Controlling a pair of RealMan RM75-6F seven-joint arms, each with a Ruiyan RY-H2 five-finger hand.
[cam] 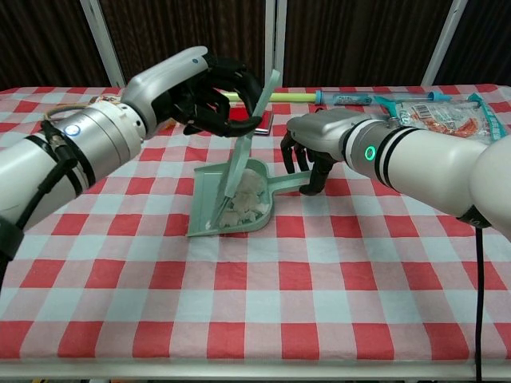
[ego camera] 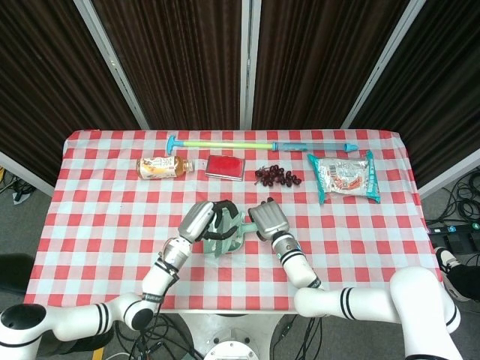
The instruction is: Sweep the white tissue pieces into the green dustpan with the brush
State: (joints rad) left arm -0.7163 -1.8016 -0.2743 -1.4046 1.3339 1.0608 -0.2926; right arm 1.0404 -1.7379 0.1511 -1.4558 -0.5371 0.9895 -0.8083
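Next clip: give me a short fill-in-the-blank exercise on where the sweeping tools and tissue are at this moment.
1. The brush is gripped by the ____ robot hand.
2. The white tissue pieces lie inside the green ____.
3. The right robot hand holds the dustpan by its ____.
4. The red flat item lies between the bottle and the ____.

Missing words: left; dustpan; handle; grapes
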